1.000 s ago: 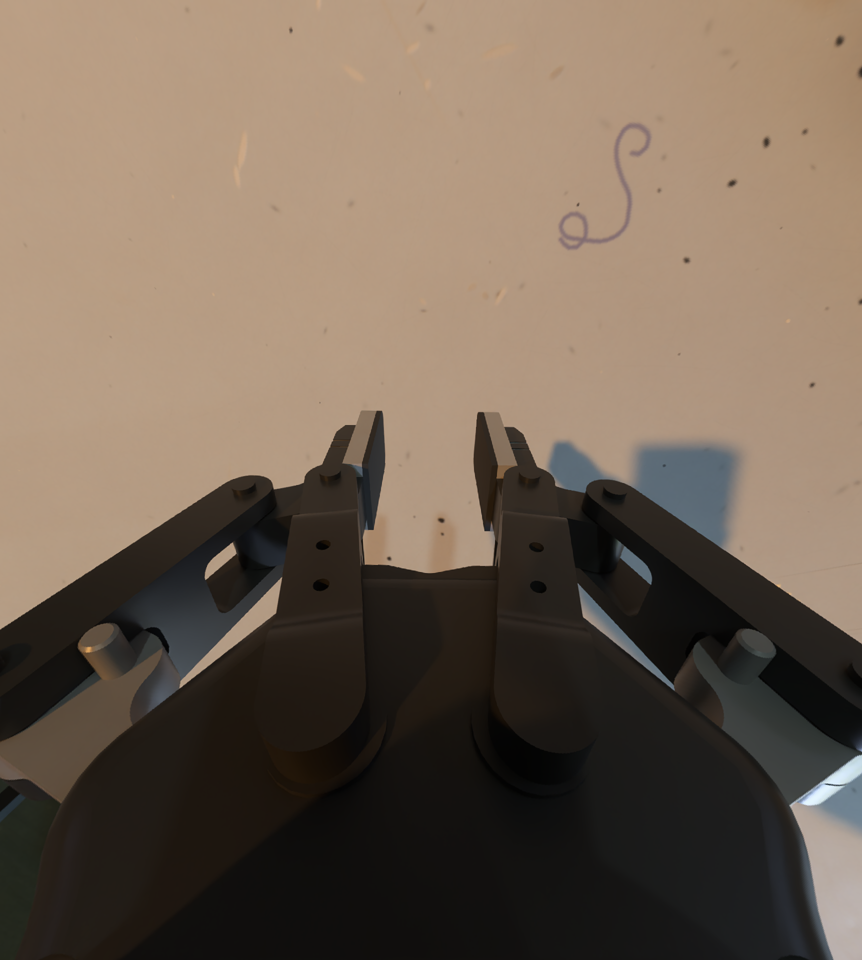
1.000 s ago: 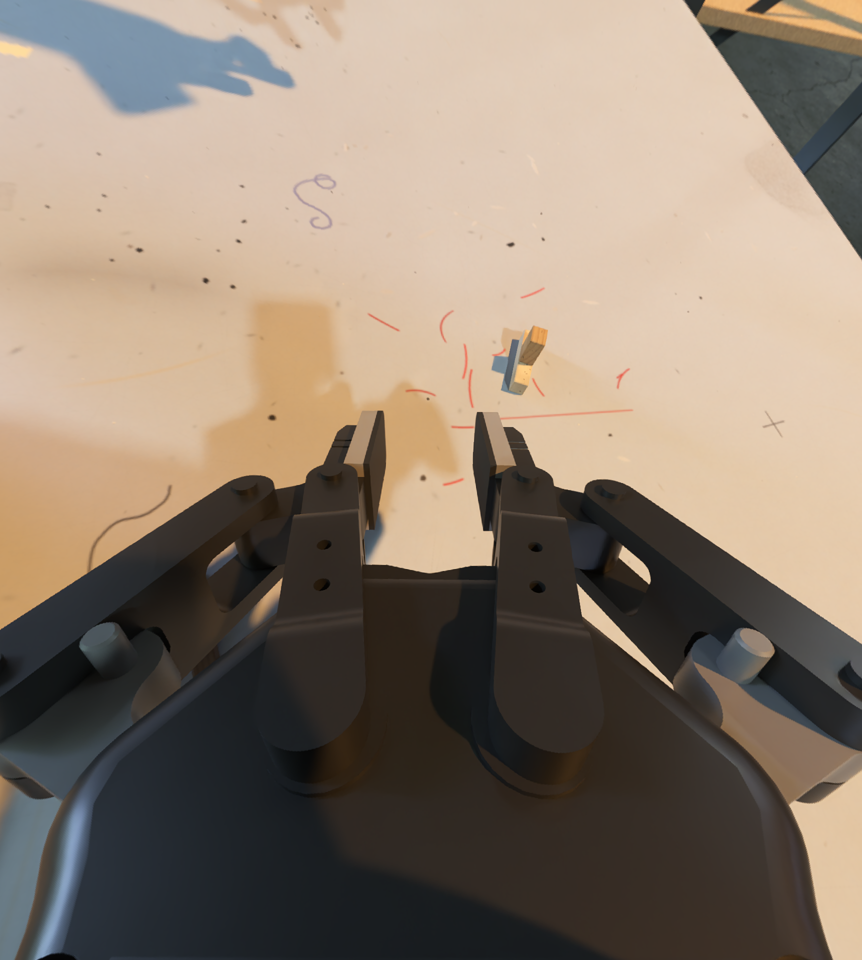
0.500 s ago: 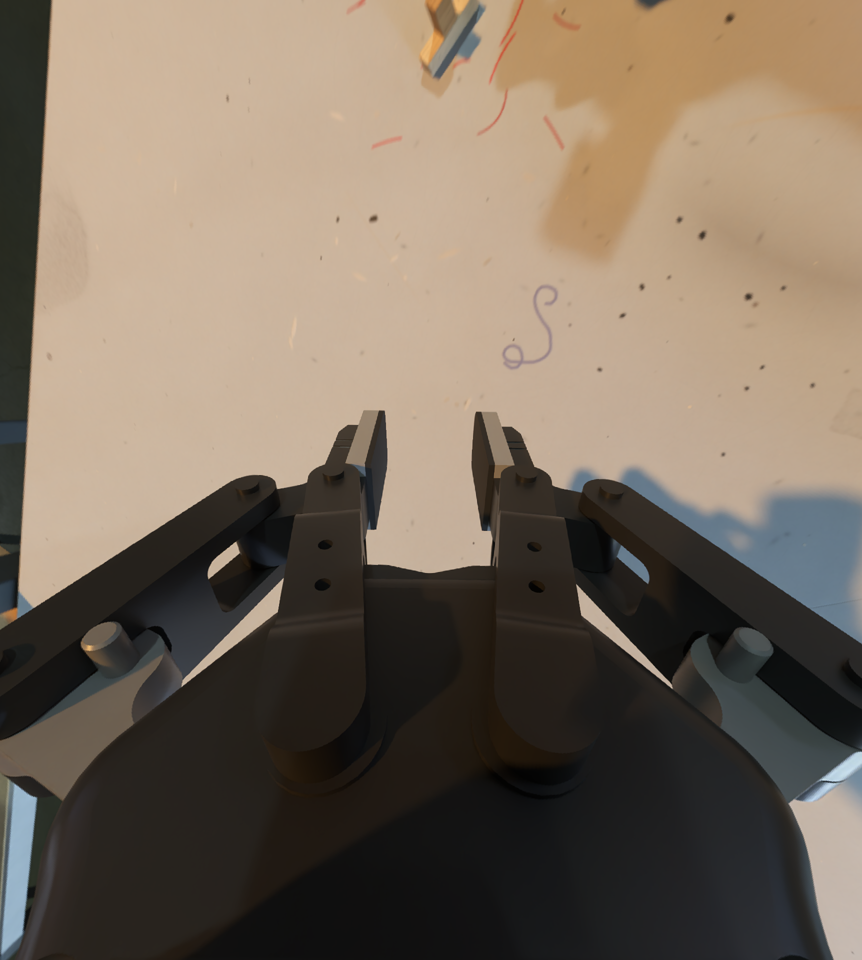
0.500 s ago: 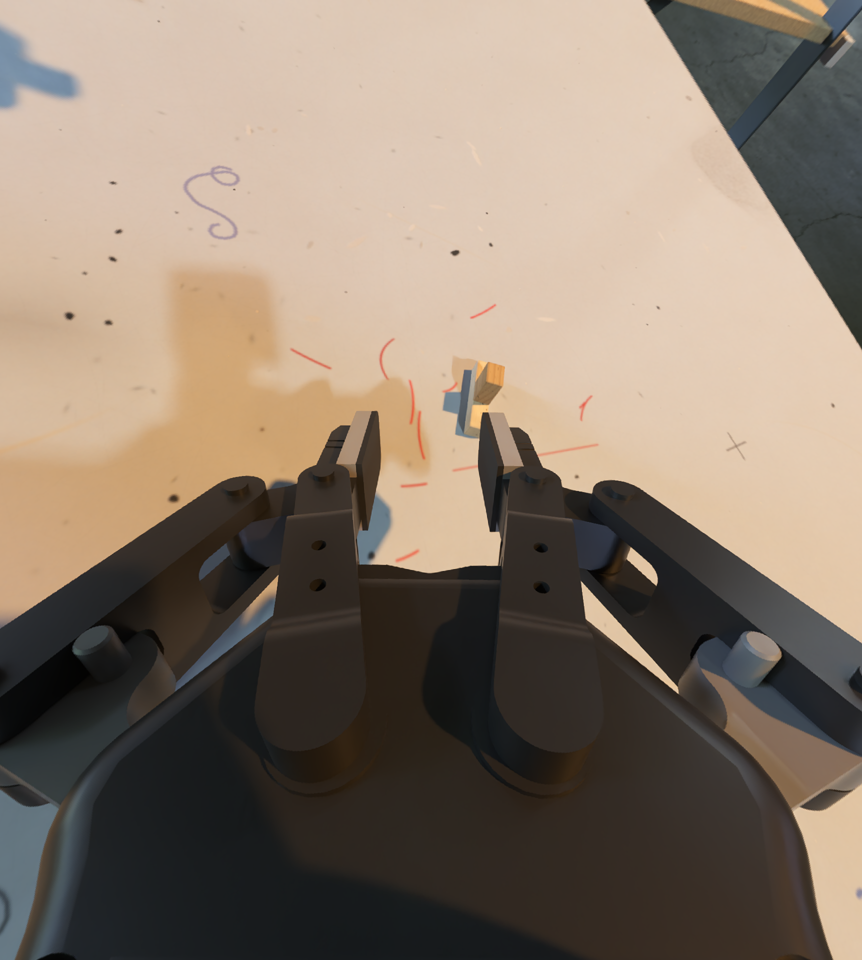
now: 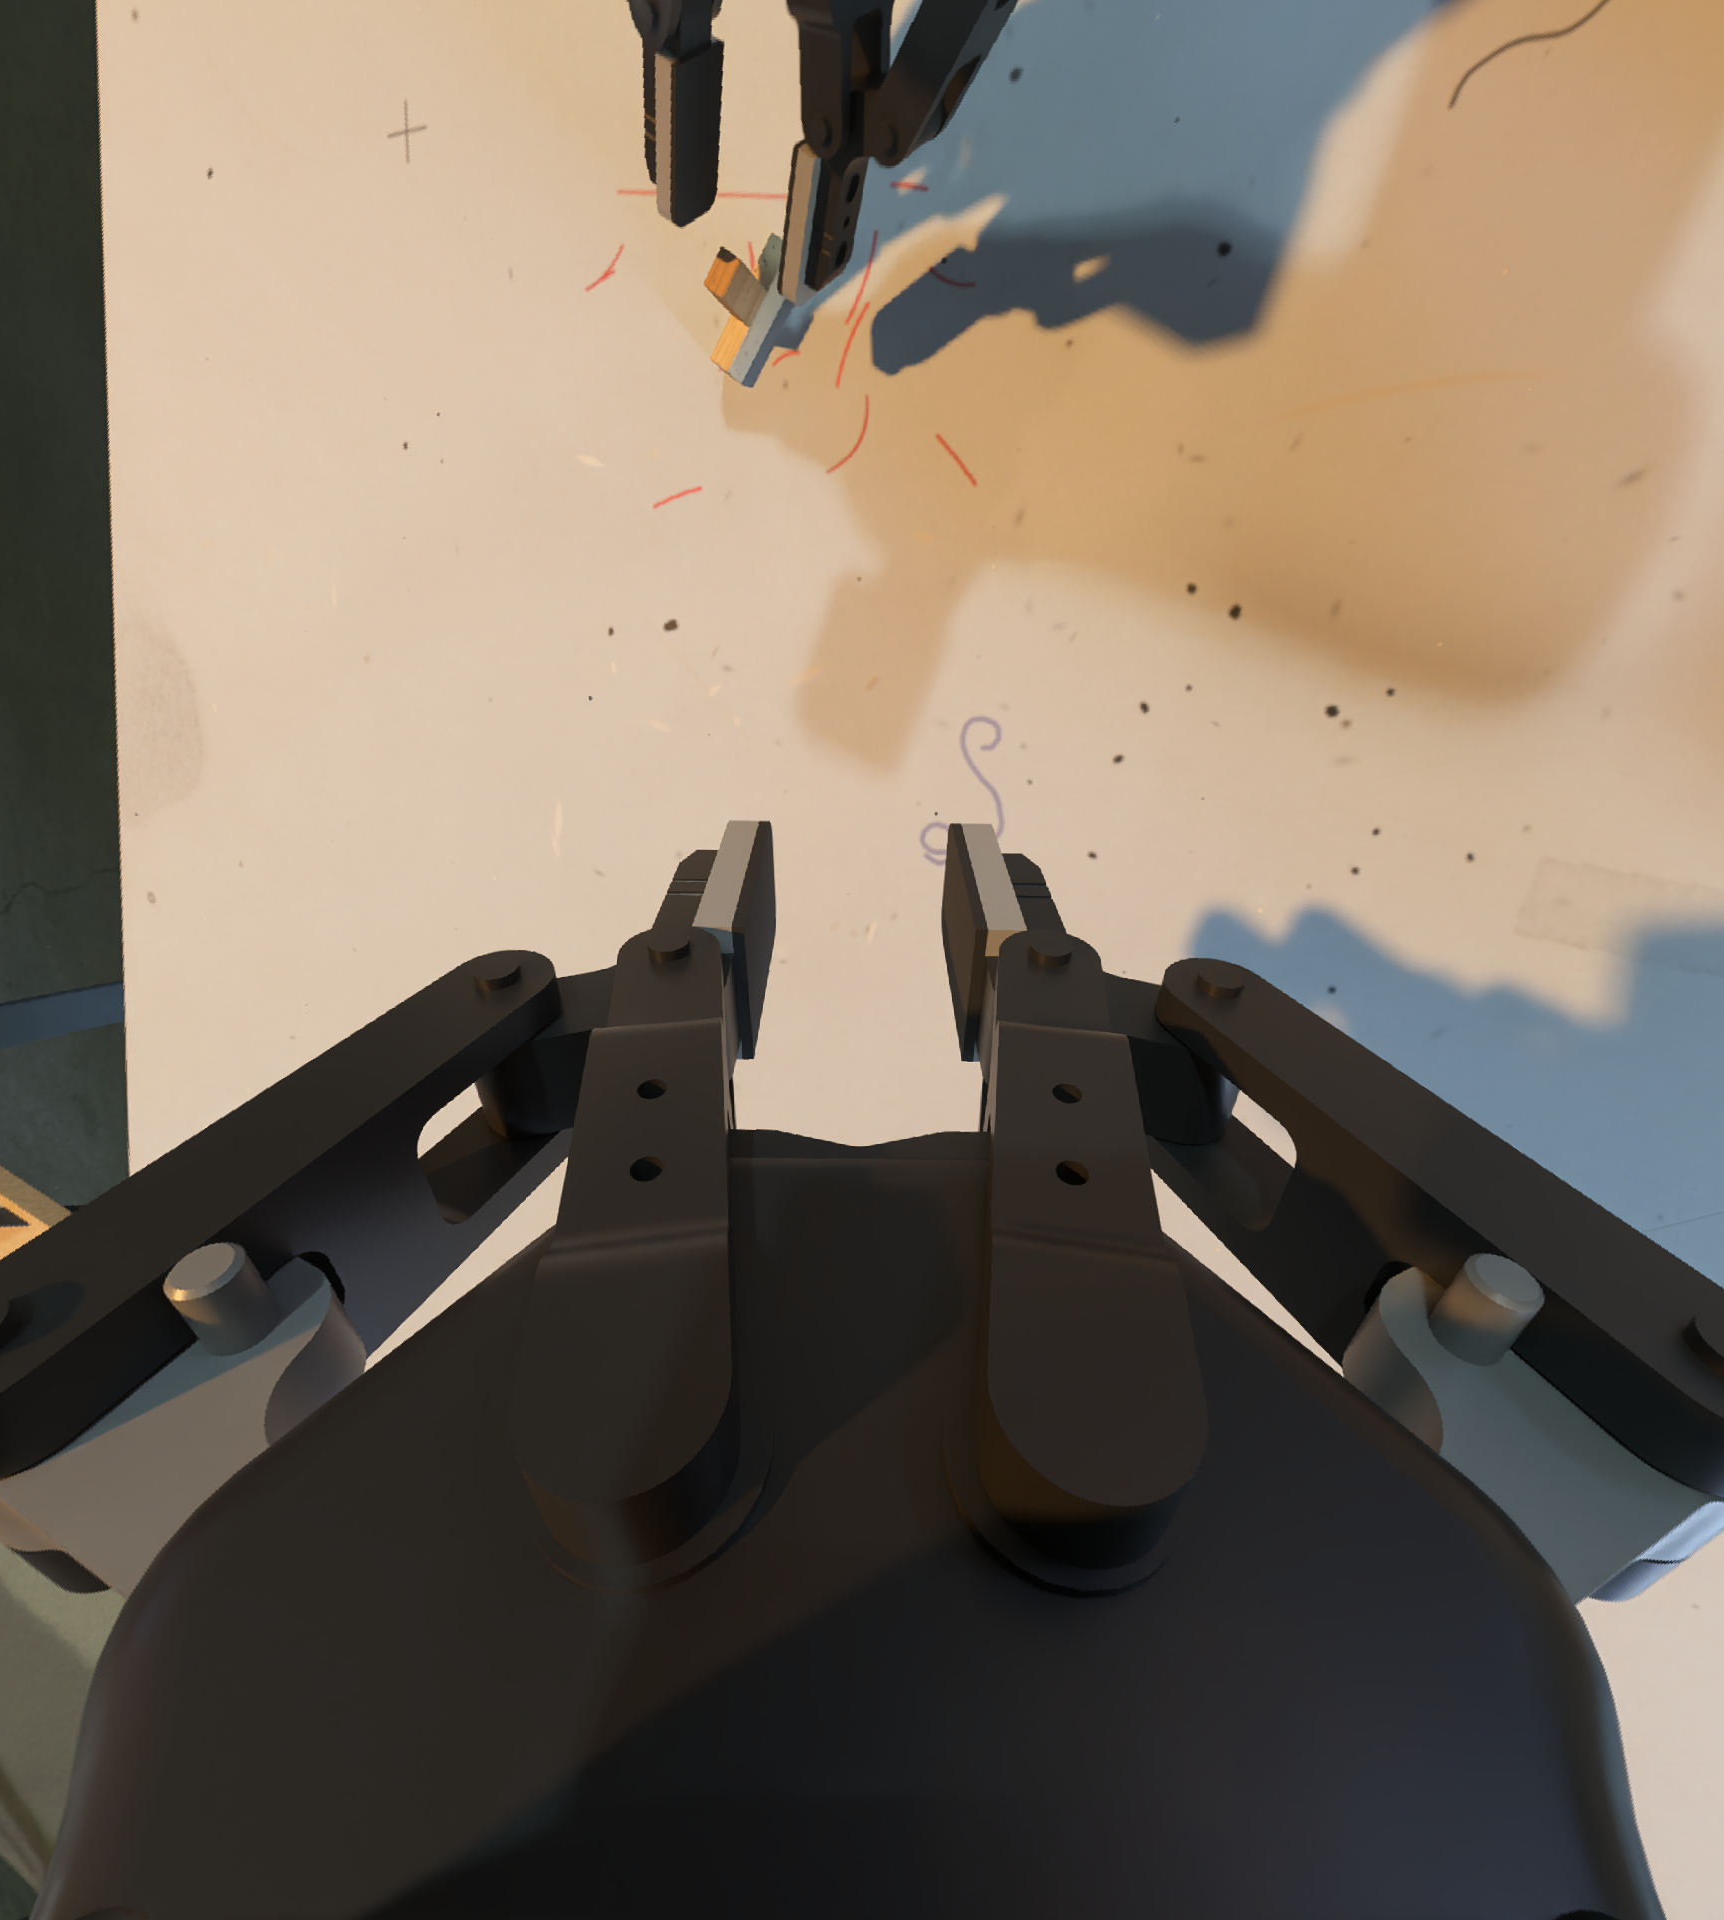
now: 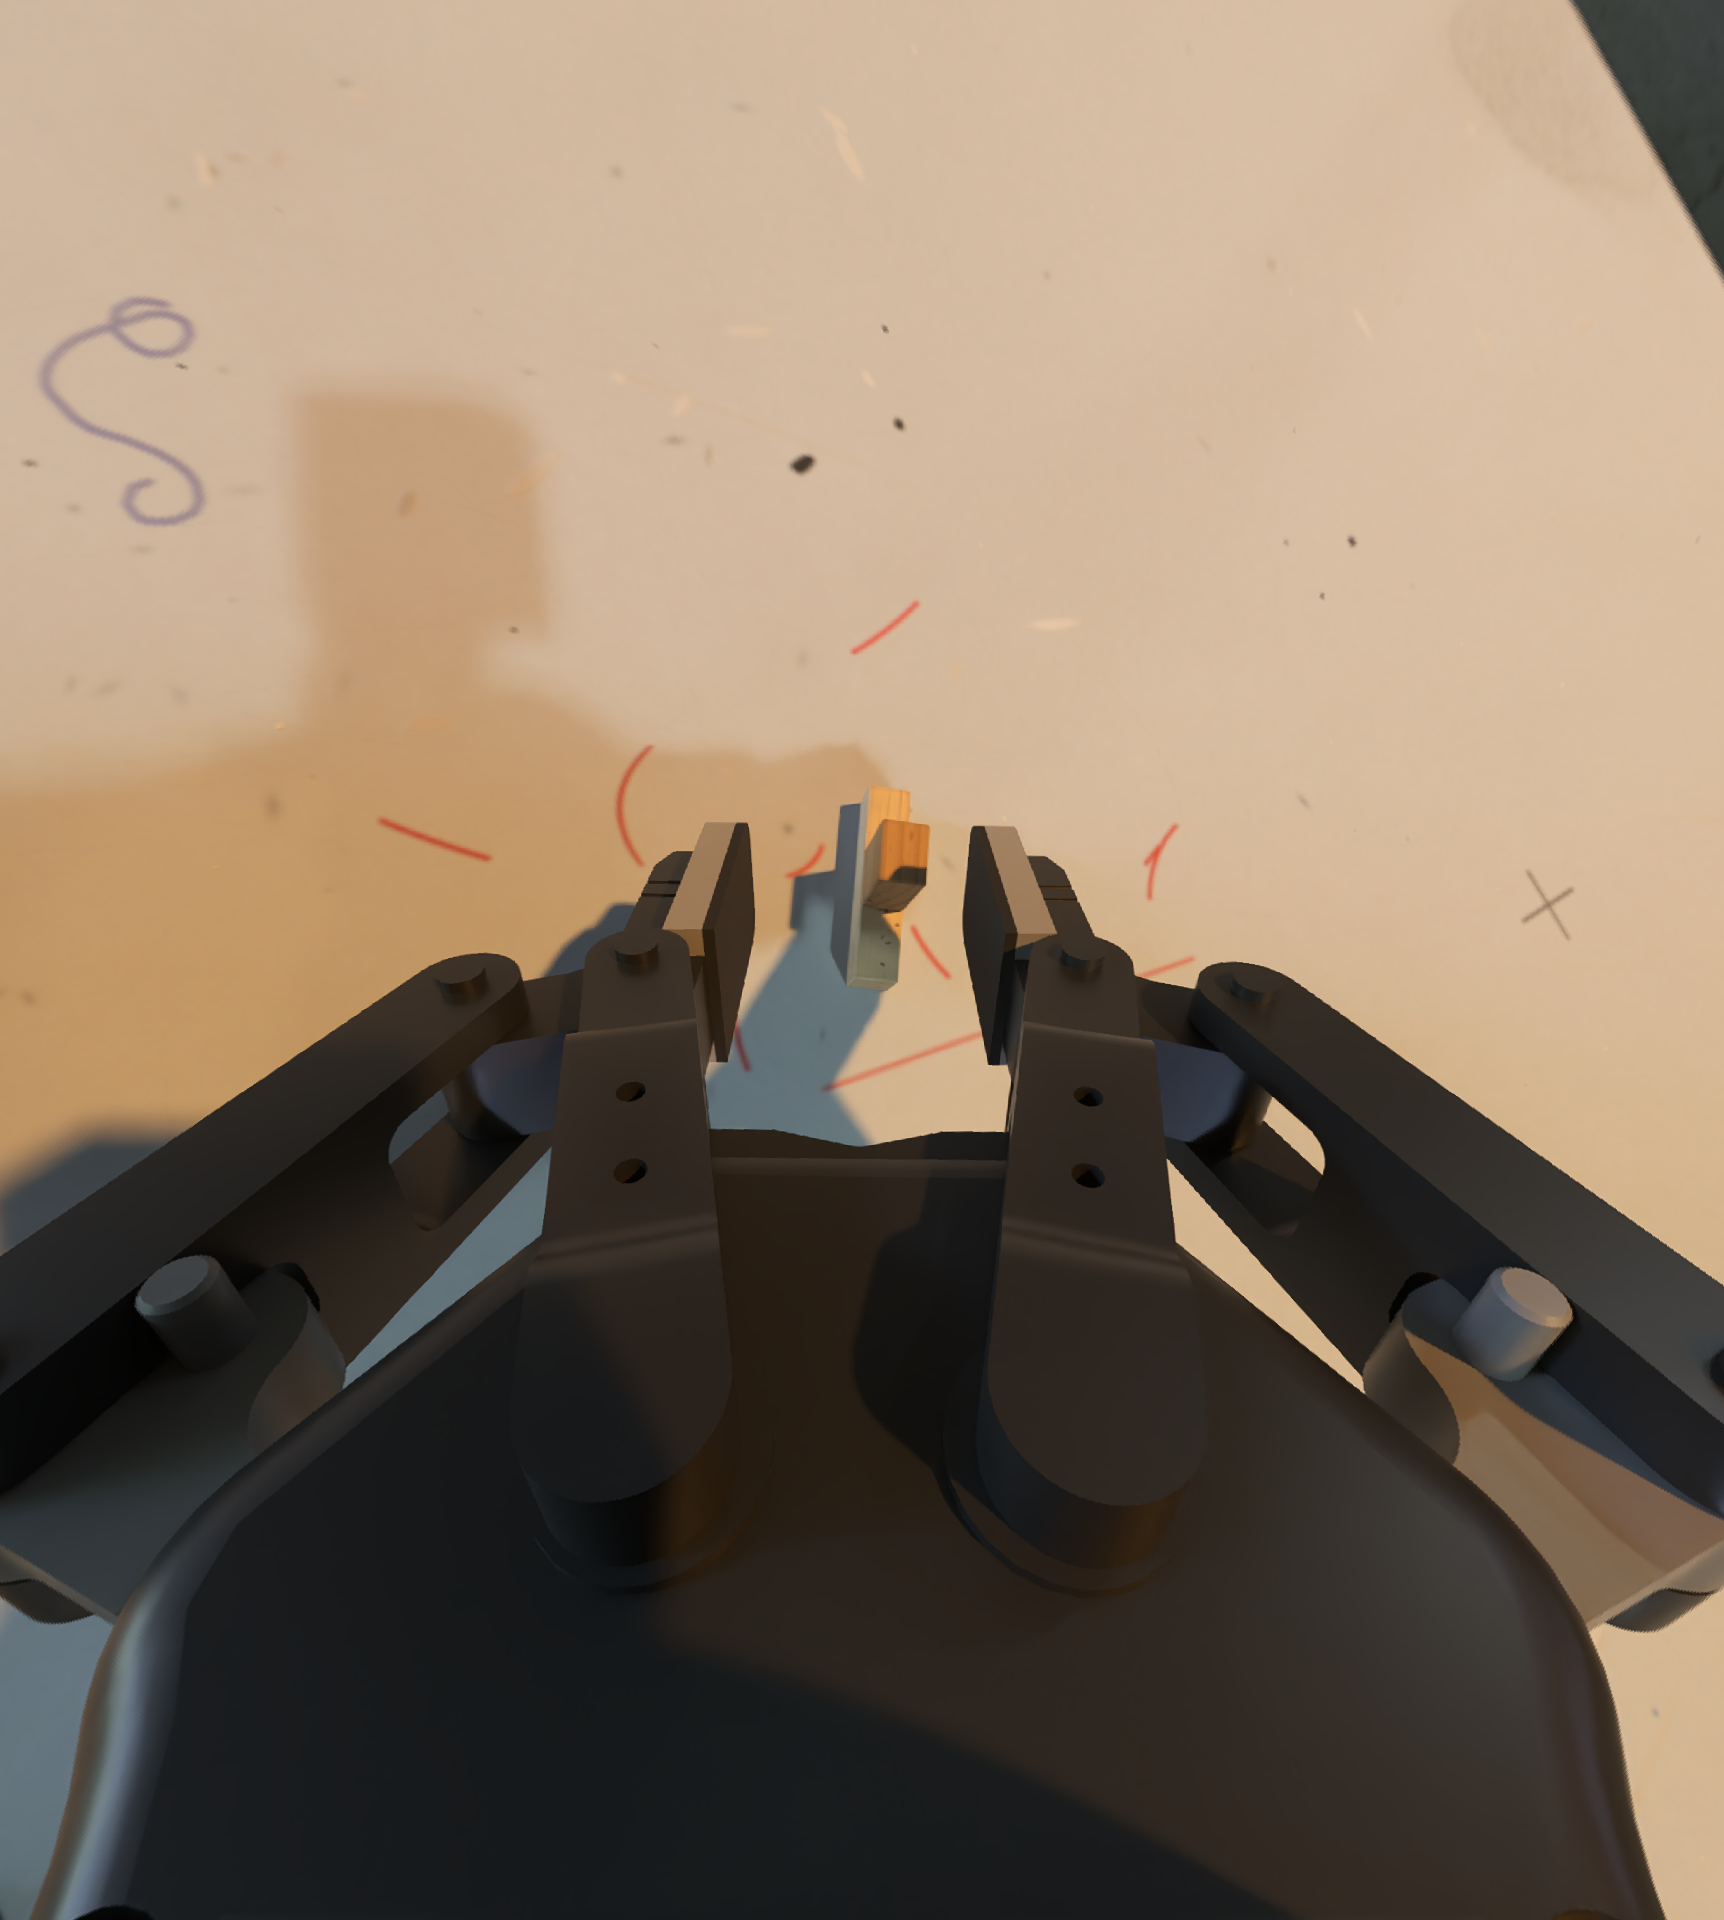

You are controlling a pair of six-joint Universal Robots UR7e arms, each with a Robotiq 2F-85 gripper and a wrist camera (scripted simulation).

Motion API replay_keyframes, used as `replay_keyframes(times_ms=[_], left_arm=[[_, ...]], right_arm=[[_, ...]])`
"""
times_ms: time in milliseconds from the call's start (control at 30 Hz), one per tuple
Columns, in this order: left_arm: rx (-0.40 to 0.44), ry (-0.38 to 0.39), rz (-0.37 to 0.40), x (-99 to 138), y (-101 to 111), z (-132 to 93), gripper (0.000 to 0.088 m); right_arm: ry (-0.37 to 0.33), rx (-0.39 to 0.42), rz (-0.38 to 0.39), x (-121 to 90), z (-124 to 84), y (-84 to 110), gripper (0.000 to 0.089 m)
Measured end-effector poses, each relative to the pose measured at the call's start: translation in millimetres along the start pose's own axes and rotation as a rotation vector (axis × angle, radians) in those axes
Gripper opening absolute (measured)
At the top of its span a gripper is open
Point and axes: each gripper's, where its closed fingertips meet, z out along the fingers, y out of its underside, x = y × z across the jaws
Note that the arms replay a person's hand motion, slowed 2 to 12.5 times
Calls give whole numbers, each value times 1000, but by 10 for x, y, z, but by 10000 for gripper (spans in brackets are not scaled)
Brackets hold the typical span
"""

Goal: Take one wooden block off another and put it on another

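- Your right gripper, a black two-finger unit, hangs over the beige, speckled tabletop with its jaws spread wide and nothing between the pads but air.
- Just past the fingertips, in line with the gap, stands the small stack of wooden blocks: a short orange-brown wooden block stands upright on a pale, longer wooden block.
- In your right wrist view the pale block's long axis runs straight away from the camera; the orange block's long axis points up from it, toward the camera.
- Red pen strokes ring the stack, and a purple squiggle sits well off to the side.
- Your left gripper hovers well apart from the blocks, jaws released and empty.
- From there you see the right gripper poised above the stack.
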Motion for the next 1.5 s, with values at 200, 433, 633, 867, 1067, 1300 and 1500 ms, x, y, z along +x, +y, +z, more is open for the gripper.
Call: replay_keyframes(times_ms=[200,433,633,867,1067,1300,1500], left_arm=[[7,-15,8,-18,-104,-2,296],[31,-23,14,-24,-210,-2,295],[47,-24,17,-19,-276,-3,294],[52,-44,18,-21,-342,-13,292],[58,-70,17,15,-432,-3,291],[81,-77,24,178,-595,44,290],[117,-43,38,436,-773,150,290]], right_arm=[[3,-42,61,48,132,25,298],[-7,-49,96,70,187,15,175],[-9,-46,98,76,213,-2,87],[-17,-26,82,58,186,-33,88],[-48,2,51,-30,47,-90,88],[-93,22,-40,-211,-299,-99,88],[-147,15,-129,-404,-689,36,88]])
